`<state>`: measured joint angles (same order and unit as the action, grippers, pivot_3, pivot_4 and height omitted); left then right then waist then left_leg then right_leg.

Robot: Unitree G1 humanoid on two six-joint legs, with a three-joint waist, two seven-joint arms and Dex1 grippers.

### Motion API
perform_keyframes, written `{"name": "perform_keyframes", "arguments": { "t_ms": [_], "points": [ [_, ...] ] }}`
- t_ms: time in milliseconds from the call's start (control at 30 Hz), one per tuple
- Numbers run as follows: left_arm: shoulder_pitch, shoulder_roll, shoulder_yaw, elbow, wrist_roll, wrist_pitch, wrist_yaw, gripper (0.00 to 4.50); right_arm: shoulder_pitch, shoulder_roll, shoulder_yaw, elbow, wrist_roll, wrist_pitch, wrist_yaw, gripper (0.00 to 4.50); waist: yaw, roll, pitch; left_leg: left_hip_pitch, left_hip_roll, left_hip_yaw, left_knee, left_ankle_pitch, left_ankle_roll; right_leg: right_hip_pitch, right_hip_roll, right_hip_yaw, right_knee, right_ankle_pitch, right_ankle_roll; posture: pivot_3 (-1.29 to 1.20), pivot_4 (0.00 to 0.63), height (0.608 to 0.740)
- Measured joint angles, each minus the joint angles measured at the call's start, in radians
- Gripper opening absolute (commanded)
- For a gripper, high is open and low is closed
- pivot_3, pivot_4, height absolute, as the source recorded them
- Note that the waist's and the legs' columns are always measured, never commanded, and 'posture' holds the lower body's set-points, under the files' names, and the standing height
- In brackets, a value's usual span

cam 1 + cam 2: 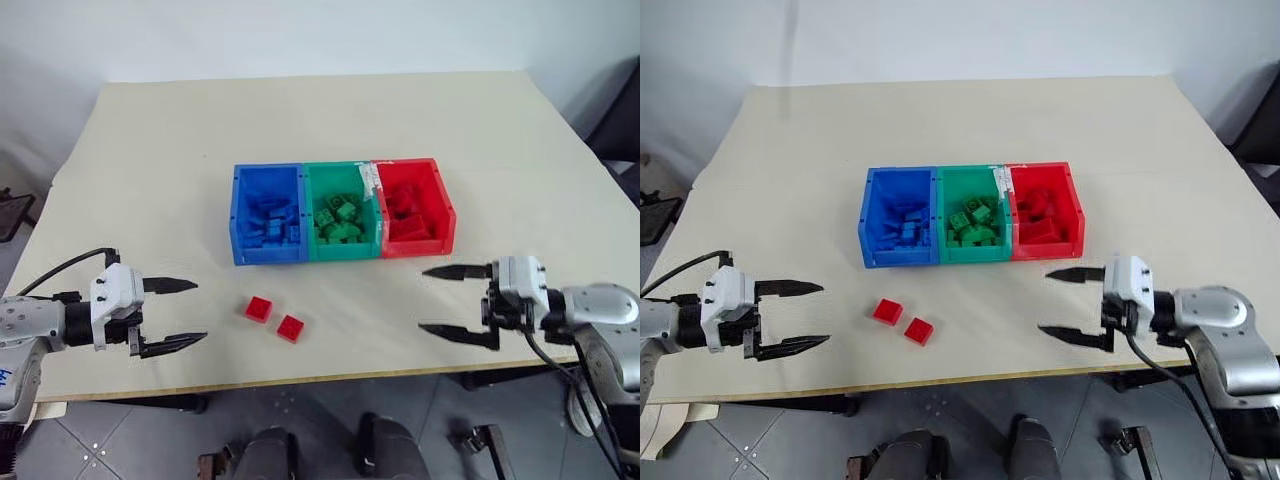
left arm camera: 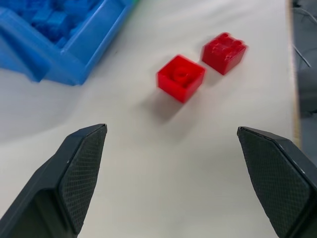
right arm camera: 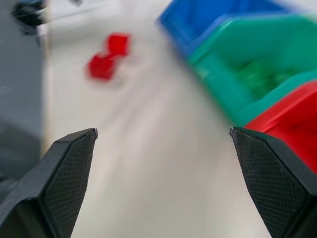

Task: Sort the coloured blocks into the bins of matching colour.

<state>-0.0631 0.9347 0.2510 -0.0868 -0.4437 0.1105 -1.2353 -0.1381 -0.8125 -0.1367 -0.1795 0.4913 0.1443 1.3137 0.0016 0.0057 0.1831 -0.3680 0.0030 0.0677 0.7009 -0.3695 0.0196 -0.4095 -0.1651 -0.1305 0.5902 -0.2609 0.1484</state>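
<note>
Left gripper (image 1: pixel 172 315) hovers low over the table (image 1: pixel 150 150) with fingers spread wide and nothing between them, aimed toward two red blocks (image 1: pixel 274 318) just right of it, likely its next pick. Beyond them sit the bins (image 1: pixel 342 211), blue, green and red, each already holding matching blocks. Right gripper (image 1: pixel 450 300), equally spread and empty, waits near the red bin's front corner.

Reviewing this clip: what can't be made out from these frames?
- Count of small studded plastic bricks in the three joined plastic bins: piled together and partly behind bin walls, head views.
- Small white tag on the bins: print too small, head views.
- Green bin's contents: blurred, right wrist view.
</note>
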Motion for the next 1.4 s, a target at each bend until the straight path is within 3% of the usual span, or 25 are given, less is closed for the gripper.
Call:
{"name": "perform_keyframes", "arguments": {
  "t_ms": [200, 333, 433, 600, 700, 967, 1067, 1300, 1400],
  "points": [
    [-0.108, -0.021, -0.203, -0.184, 0.03, 0.092, 0.005, 4.5, 0.047, -0.001, -0.011, -0.051, -0.002, -0.013, -0.031, 4.48, 0.008, 0.0, 0.0, 0.0, -0.001, 0.0, 0.0, 0.0, 0.0, 0.0, 0.0, 0.001, 0.001, 0.0, 0.0, 0.0, 0.15, 0.74],
    [-0.25, -0.021, -0.377, -0.268, 0.165, 0.19, 0.048, 4.5, 0.1, -0.017, -0.035, -0.091, -0.001, -0.001, -0.06, 4.48, 0.021, 0.0, 0.0, 0.0, -0.001, 0.002, 0.001, 0.0, 0.001, 0.0, 0.0, 0.001, 0.0, 0.0, 0.0, 0.0, 0.15, 0.74],
    [-0.351, -0.076, -0.491, -0.3, 0.225, 0.286, 0.081, 4.5, 0.134, -0.029, -0.05, -0.128, -0.001, 0.013, -0.079, 4.48, 0.026, 0.0, 0.0, 0.0, -0.001, 0.002, 0.002, 0.001, 0.001, 0.001, 0.0, 0.002, 0.0, 0.0, 0.0, 0.0, 0.15, 0.74],
    [-0.383, -0.147, -0.633, -0.278, 0.357, 0.318, 0.139, 4.5, 0.224, -0.029, -0.072, -0.225, 0.006, 0.041, -0.128, 4.48, 0.025, -0.001, 0.0, -0.001, -0.001, 0.002, 0.001, 0.001, 0.001, 0.0, 0.0, 0.001, 0.0, 0.0, 0.0, 0.0, 0.15, 0.74],
    [-0.397, -0.138, -0.657, -0.25, 0.399, 0.326, 0.14, 3.95, 0.3, -0.029, -0.114, -0.257, 0.011, 0.056, -0.149, 4.5, 0.026, -0.001, 0.0, 0.0, -0.001, 0.002, 0.001, 0.001, 0.002, 0.001, 0.0, 0.001, 0.0, 0.0, 0.0, 0.0, 0.15, 0.74],
    [-0.441, -0.164, -0.683, -0.182, 0.411, 0.28, 0.118, 1.48, 0.382, -0.029, -0.166, -0.263, 0.006, 0.057, -0.18, 4.5, 0.032, 0.0, 0.0, 0.0, -0.002, 0.001, 0.005, 0.001, 0.003, 0.003, 0.0, 0.003, -0.001, 0.0, 0.0, 0.0, 0.15, 0.74],
    [-0.453, -0.186, -0.683, -0.147, 0.414, 0.252, 0.12, 1.47, 0.416, -0.024, -0.195, -0.263, -0.001, 0.052, -0.202, 4.5, 0.038, 0.0, 0.0, 0.0, -0.002, 0.001, 0.006, 0.001, 0.003, 0.003, 0.0, 0.004, -0.001, 0.0, 0.0, 0.0, 0.15, 0.74],
    [-0.569, -0.483, -0.579, -0.044, 0.292, 0.306, 0.218, 1.47, 0.421, 0.099, -0.269, -0.33, 0.049, 0.096, -0.381, 4.5, 0.057, -0.001, 0.0, -0.004, -0.002, -0.002, 0.015, 0.0, 0.005, 0.005, 0.0, 0.003, 0.001, 0.001, 0.0, 0.0, 0.15, 0.74],
    [-0.703, -0.665, -0.542, 0.11, 0.31, 0.252, 0.365, 1.47, 0.414, 0.189, -0.316, -0.343, 0.035, 0.098, -0.521, 4.5, 0.065, -0.001, 0.0, -0.002, -0.003, -0.003, 0.016, 0.0, 0.005, 0.009, 0.0, 0.002, 0.0, 0.001, 0.0, 0.0, 0.15, 0.74]
  ]
}}
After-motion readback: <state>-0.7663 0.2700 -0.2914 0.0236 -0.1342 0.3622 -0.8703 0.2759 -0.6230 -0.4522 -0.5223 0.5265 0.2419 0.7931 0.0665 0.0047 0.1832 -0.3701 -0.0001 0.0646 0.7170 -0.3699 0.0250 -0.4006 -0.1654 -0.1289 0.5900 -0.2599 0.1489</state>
